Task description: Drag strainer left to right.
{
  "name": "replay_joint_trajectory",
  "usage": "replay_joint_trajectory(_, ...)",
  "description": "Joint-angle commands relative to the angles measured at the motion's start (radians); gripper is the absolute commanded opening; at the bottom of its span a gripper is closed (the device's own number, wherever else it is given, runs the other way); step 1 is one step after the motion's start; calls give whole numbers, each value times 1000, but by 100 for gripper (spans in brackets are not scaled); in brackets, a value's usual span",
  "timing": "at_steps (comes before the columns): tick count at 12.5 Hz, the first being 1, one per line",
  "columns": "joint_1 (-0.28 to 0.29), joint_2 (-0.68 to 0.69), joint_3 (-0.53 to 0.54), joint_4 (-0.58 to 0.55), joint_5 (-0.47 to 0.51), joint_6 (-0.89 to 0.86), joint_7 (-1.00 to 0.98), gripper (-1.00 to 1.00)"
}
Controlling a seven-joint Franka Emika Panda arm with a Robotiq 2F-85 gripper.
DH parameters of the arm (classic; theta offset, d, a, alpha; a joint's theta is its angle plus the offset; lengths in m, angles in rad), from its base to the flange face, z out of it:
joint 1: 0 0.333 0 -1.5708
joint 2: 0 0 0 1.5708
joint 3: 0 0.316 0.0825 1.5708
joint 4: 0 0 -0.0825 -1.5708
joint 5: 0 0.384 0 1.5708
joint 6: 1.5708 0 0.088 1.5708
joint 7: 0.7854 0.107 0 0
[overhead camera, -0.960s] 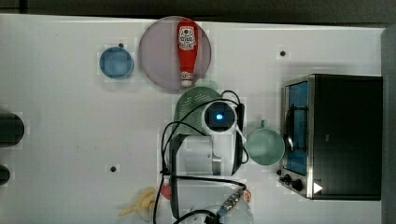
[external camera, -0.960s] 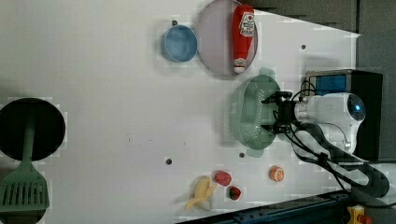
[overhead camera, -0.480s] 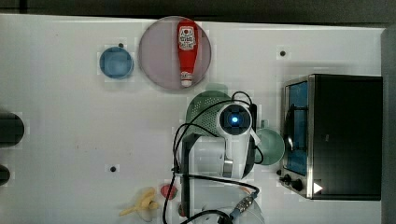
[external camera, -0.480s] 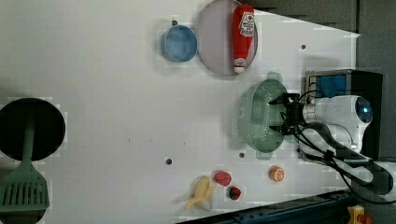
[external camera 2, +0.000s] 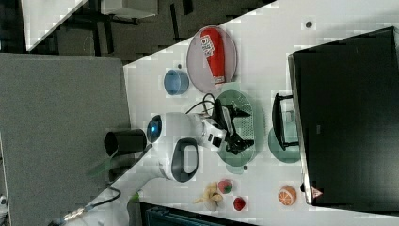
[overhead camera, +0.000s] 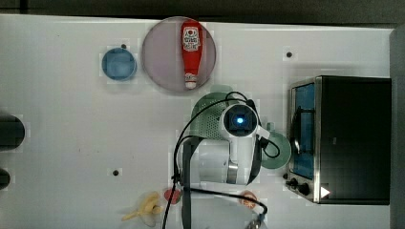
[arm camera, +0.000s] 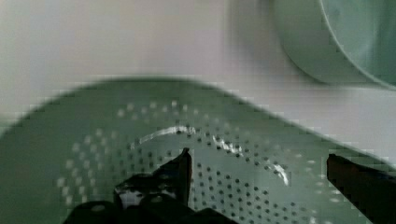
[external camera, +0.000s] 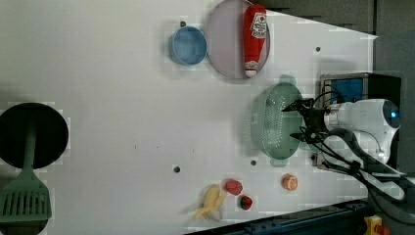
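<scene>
Near the middle of the white table (external camera: 122, 98), between the pink plate (external camera: 225, 44) with the ketchup bottle (external camera: 255, 36) and the black oven (overhead camera: 353, 138), the strainer (external camera: 274, 122) sits upright, with the mint mug (overhead camera: 279, 151) just beside it. Over its rim on the oven side the gripper (external camera: 297, 120) hovers with its fingers spread wide and nothing between them. It looks like light, stiff, thin-walled plastic likely to slide easily and perhaps tip, so hooking one finger inside the wall, low down, seems safest.
</scene>
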Motion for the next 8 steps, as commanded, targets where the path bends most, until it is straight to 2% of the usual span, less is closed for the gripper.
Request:
replay_joint_trajectory(1,17,-186,41,41,-7,-91,-286,100)
replay_joint_trajectory(4,18,-334,69,131,-7,-371,-297,100)
replay_joint_trajectory(8,20,-479,83,311,5,-761,-304,100)
